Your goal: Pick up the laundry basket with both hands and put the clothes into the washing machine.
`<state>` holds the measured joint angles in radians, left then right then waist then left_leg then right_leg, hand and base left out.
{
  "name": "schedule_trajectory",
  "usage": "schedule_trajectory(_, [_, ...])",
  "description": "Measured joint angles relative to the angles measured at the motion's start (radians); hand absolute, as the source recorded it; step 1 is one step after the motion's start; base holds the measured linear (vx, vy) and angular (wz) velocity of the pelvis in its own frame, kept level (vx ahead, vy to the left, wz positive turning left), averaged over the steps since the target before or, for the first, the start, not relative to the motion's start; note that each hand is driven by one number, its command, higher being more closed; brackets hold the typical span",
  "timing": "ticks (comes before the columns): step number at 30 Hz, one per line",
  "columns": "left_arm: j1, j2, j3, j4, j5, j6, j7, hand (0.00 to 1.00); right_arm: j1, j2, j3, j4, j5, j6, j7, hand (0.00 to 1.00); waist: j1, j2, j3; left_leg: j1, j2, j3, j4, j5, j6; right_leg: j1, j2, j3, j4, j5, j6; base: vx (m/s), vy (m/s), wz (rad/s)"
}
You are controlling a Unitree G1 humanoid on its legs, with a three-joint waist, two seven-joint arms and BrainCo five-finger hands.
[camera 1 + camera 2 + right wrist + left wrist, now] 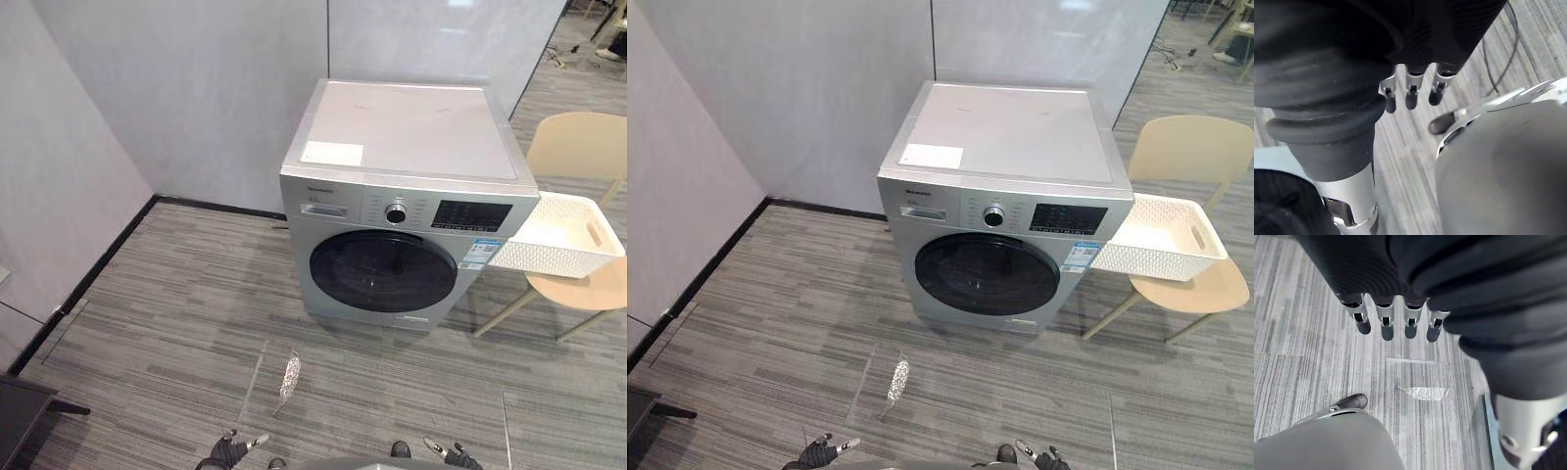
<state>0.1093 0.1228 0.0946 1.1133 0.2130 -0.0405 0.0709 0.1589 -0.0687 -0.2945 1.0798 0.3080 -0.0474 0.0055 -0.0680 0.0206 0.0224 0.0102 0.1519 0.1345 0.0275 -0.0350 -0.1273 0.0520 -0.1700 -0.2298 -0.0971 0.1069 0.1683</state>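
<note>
Locate the white perforated plastic laundry basket [558, 245] on the rounded beige chair [580, 145], just beside the boxy silver washing machine [392, 166]; its round dark glass door [382, 271] is closed. Left hand [1385, 325] and right hand [1411, 94] hang over striped grey carpet [176, 323], fingers straight, holding nothing.

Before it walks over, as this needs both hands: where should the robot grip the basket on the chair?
Likely both short ends at once, coming from the front: the laundry basket shows a handle slot in its right end, and the chair back blocks the rear.
</note>
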Motion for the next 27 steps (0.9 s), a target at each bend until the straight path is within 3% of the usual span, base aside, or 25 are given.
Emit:
schedule_trajectory(4, [0.024, -0.02, 0.095, -0.006, -0.092, 0.0, 0.008, 0.0, -0.01, -0.015, 0.026, 0.035, -0.014, -0.002, 0.0, 0.0, 0.016, 0.017, 0.021, -0.079, 0.088, -0.043, 0.234, -0.083, -0.017, 0.016, 0.073, -0.006, 0.056, -0.085, -0.053, -0.05, -0.076, 0.13])
schedule_trajectory(5, [0.027, -0.019, 0.116, -0.02, -0.12, 0.0, 0.009, 0.0, -0.011, -0.016, 0.031, 0.053, -0.035, -0.001, -0.001, 0.0, 0.03, 0.0, 0.036, -0.138, 0.102, -0.057, 0.392, -0.068, 0.004, 0.034, 0.082, 0.004, 0.069, -0.103, -0.073, -0.14, -0.129, -0.01])
schedule_trajectory(7, [0.039, -0.025, 0.156, -0.048, -0.152, -0.001, 0.018, 0.0, -0.02, -0.034, 0.055, 0.087, -0.045, 0.001, -0.001, 0.0, 0.054, -0.006, 0.042, -0.228, 0.113, -0.071, 0.573, -0.005, 0.101, 0.035, 0.081, 0.009, 0.091, -0.136, -0.125, -0.11, -0.113, -0.15])
schedule_trajectory(8, [0.041, -0.042, 0.175, -0.051, -0.174, -0.002, 0.022, 0.0, -0.029, -0.046, 0.071, 0.093, -0.046, 0.001, -0.001, 0.0, 0.07, -0.004, 0.058, -0.281, 0.105, -0.099, 0.655, 0.078, 0.097, 0.044, 0.08, 0.017, 0.092, -0.151, -0.151, -0.06, -0.083, -0.06])
schedule_trajectory(9, [0.038, -0.045, 0.187, -0.049, -0.195, -0.002, 0.022, 0.0, -0.036, -0.049, 0.066, 0.093, -0.049, 0.002, -0.002, 0.0, 0.079, -0.014, 0.078, -0.313, 0.071, -0.118, 0.701, 0.076, 0.065, 0.051, 0.061, 0.025, 0.094, -0.157, -0.16, -0.09, -0.072, 0.05])
schedule_trajectory(11, [0.04, -0.072, 0.189, -0.048, -0.203, -0.003, 0.018, 0.0, -0.058, -0.09, 0.058, 0.093, -0.073, 0.01, -0.004, 0.0, 0.085, 0.021, 0.099, -0.329, -0.011, -0.089, 0.654, -0.007, 0.044, 0.037, 0.037, 0.039, 0.091, -0.168, -0.177, -0.05, 0.046, -0.03])
schedule_trajectory(12, [0.052, -0.089, 0.19, -0.045, -0.203, -0.002, 0.018, 0.0, -0.074, -0.109, 0.059, 0.091, -0.079, 0.01, -0.003, 0.0, 0.091, 0.047, 0.103, -0.312, -0.037, -0.005, 0.543, -0.021, 0.053, 0.014, 0.031, 0.046, 0.076, -0.168, -0.177, -0.01, 0.085, -0.32])
schedule_trajectory(13, [0.058, -0.095, 0.19, -0.043, -0.203, -0.001, 0.018, 0.0, -0.083, -0.113, 0.061, 0.082, -0.082, 0.011, -0.003, 0.0, 0.093, 0.065, 0.102, -0.297, -0.029, 0.058, 0.468, -0.028, 0.064, 0.01, 0.041, 0.048, 0.054, -0.168, -0.177, 0.01, 0.071, -0.43])
schedule_trajectory(14, [0.073, -0.112, 0.19, -0.041, -0.202, -0.002, 0.018, 0.0, -0.094, -0.13, 0.06, 0.065, -0.083, 0.009, -0.002, 0.0, 0.107, 0.122, 0.087, -0.287, 0.014, 0.141, 0.339, -0.081, 0.09, 0.008, 0.099, 0.046, 0.047, -0.171, -0.165, 0.05, 0.067, -0.12])
schedule_trajectory(15, [0.058, -0.115, 0.192, -0.026, -0.201, -0.006, 0.017, 0.0, -0.116, -0.111, 0.056, 0.064, -0.083, 0.013, -0.004, 0.0, 0.116, 0.119, 0.091, -0.305, 0.043, 0.223, 0.307, -0.052, 0.148, -0.06, 0.095, 0.03, 0.279, -0.233, -0.115, 0.06, 0.055, 0.15])
schedule_trajectory(16, [0.057, -0.101, 0.194, -0.024, -0.198, -0.007, 0.015, 0.0, -0.123, -0.101, 0.052, 0.066, -0.083, 0.014, -0.002, 0.0, 0.112, 0.093, 0.092, -0.307, 0.031, 0.257, 0.297, -0.052, 0.148, -0.062, 0.073, 0.02, 0.297, -0.294, -0.1, 0.09, 0.071, 0.79])
schedule_trajectory(17, [0.044, -0.099, 0.226, -0.024, -0.19, -0.003, 0.008, 0.0, -0.127, -0.082, 0.03, 0.073, -0.083, 0.013, -0.005, 0.0, 0.107, 0.066, 0.103, -0.309, 0.011, 0.275, 0.283, -0.051, 0.147, -0.051, 0.044, -0.008, 0.278, -0.331, -0.138, 0.07, 0.053, 0.89])
schedule_trajectory(18, [0.045, -0.102, 0.245, -0.021, -0.189, 0.003, 0.005, 0.0, -0.126, -0.081, 0.018, 0.077, -0.083, 0.013, -0.007, 0.0, 0.107, 0.056, 0.095, -0.308, 0.002, 0.273, 0.272, -0.04, 0.171, -0.043, 0.036, -0.015, 0.259, -0.338, -0.149, 0.18, 0.125, 1.01])
schedule_trajectory(21, [0.084, -0.101, 0.291, -0.012, -0.18, 0.018, 0.0, 0.0, -0.128, -0.066, 0.021, 0.075, -0.083, 0.011, -0.004, 0.0, 0.143, 0.02, 0.049, -0.257, -0.113, 0.279, 0.212, -0.058, 0.205, -0.002, -0.058, -0.046, 0.274, -0.379, -0.09, 0.24, 0.15, 0.52])
schedule_trajectory(22, [0.089, -0.106, 0.288, -0.012, -0.179, 0.017, 0.0, 0.0, -0.124, -0.061, 0.025, 0.077, -0.083, 0.011, -0.003, 0.0, 0.143, 0.014, 0.041, -0.245, -0.133, 0.275, 0.192, -0.063, 0.208, -0.015, -0.068, -0.033, 0.353, -0.366, -0.049, 0.38, 0.154, 0.62])
schedule_trajectory(23, [0.084, -0.097, 0.288, -0.008, -0.179, 0.017, 0.001, 0.0, -0.121, -0.041, 0.044, 0.07, -0.082, 0.005, 0.001, 0.0, 0.134, 0.0, 0.034, -0.226, -0.166, 0.248, 0.175, -0.064, 0.212, -0.067, -0.084, -0.017, 0.583, -0.327, -0.014, 0.29, 0.1, 0.55])
schedule_trajectory(24, [0.077, -0.088, 0.283, -0.014, -0.179, 0.016, 0.001, 0.0, -0.126, -0.032, 0.05, 0.073, -0.082, 0.005, 0.001, 0.0, 0.139, -0.001, 0.034, -0.205, -0.178, 0.236, 0.164, -0.063, 0.211, -0.097, -0.099, -0.016, 0.672, -0.303, -0.019, 0.42, 0.162, 0.91])
schedule_trajectory(25, [0.065, -0.079, 0.247, -0.027, -0.179, 0.015, 0.001, 0.0, -0.127, -0.014, 0.064, 0.073, -0.083, 0.006, 0.003, 0.0, 0.132, -0.005, 0.037, -0.166, -0.201, 0.186, 0.144, -0.064, 0.215, -0.145, -0.115, 0.017, 0.84, -0.211, 0.003, 0.34, 0.114, 1.05])
schedule_trajectory(26, [0.053, -0.07, 0.209, -0.048, -0.18, 0.014, 0.002, 0.0, -0.125, -0.011, 0.068, 0.066, -0.083, 0.001, 0.005, 0.0, 0.108, -0.016, 0.044, -0.124, -0.217, 0.138, 0.13, -0.066, 0.22, -0.179, -0.107, 0.062, 0.972, -0.187, 0.019, 0.4, 0.089, 1.45])
schedule_trajectory(27, [0.043, -0.057, 0.177, -0.072, -0.181, 0.013, 0.003, 0.0, -0.119, -0.01, 0.074, 0.066, -0.083, -0.002, 0.013, 0.0, 0.106, -0.017, 0.052, -0.081, -0.235, 0.084, 0.116, -0.067, 0.23, -0.206, -0.087, 0.098, 1.083, -0.199, 0.017, 0.34, 0.018, 1.47])
